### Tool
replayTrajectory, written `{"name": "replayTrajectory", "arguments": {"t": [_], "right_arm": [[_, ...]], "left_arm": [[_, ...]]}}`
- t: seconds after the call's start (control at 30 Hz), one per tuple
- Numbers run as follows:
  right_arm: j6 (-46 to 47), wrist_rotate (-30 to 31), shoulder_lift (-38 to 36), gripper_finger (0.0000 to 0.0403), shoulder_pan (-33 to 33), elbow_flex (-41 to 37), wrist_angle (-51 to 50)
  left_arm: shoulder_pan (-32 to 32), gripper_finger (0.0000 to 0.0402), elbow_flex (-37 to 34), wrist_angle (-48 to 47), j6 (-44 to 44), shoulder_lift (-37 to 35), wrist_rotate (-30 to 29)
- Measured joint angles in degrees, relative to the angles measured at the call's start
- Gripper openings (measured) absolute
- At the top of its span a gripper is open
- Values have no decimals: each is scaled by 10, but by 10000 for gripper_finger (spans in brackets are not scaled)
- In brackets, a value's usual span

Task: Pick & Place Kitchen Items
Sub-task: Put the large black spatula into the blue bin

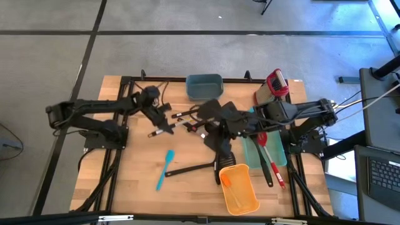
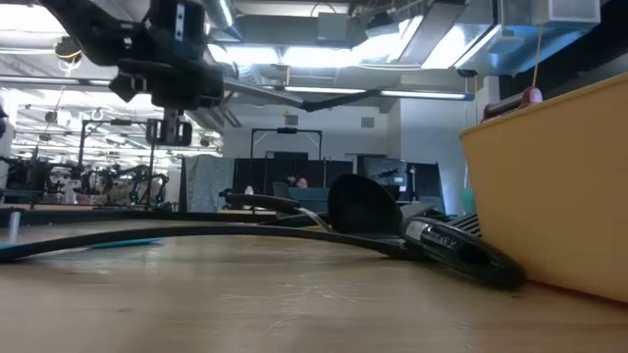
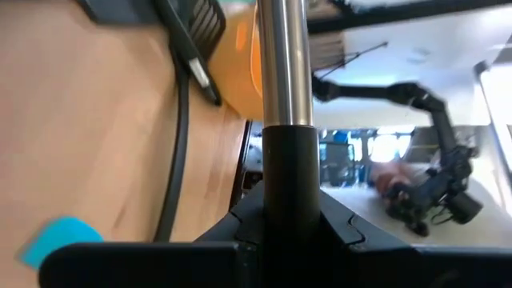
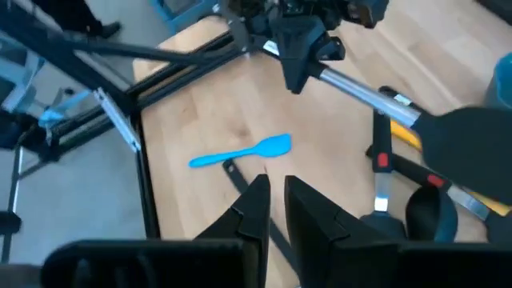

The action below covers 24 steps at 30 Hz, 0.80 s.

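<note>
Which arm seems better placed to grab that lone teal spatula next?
Probably right: the right fingers are empty and face the teal spatula, while the left fingers already grip a steel-handled utensil.

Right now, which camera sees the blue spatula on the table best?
The right wrist view: the blue spatula lies whole and unobstructed on the wood. The high view shows it whole but small, the low view only a thin teal sliver, and the left wrist view just a blurred corner.
</note>
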Motion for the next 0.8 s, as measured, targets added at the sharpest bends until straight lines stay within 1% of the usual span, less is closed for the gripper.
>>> {"name": "replayTrajectory", "arguments": {"t": [0.1, 0.2, 0.37, 0.47, 0.57, 0.67, 0.73, 0.8], "right_arm": [[0, 0, 3, 43, -26, 0, 26], [-2, 2, 13, 43, -50, 0, 44], [-1, -16, 39, 43, -82, 0, 55], [11, -21, 53, 43, -95, 0, 53], [19, -33, 57, 43, -107, 0, 57], [24, -35, 57, 43, -115, 0, 57], [24, -35, 57, 43, -122, 0, 57], [24, -35, 57, 43, -129, 0, 57]], "left_arm": [[52, 46, 0, 0, 21, 12, 31], [89, 46, 7, -6, 54, 31, 40], [125, 46, 38, -8, 132, 77, 48], [136, 46, 67, -30, 182, 107, 48], [144, 46, 108, -97, 248, 130, 34], [151, 46, 161, -209, 347, 151, 5], [156, 46, 205, -297, 425, 165, -42], [159, 46, 255, -392, 500, 180, -117]]}}
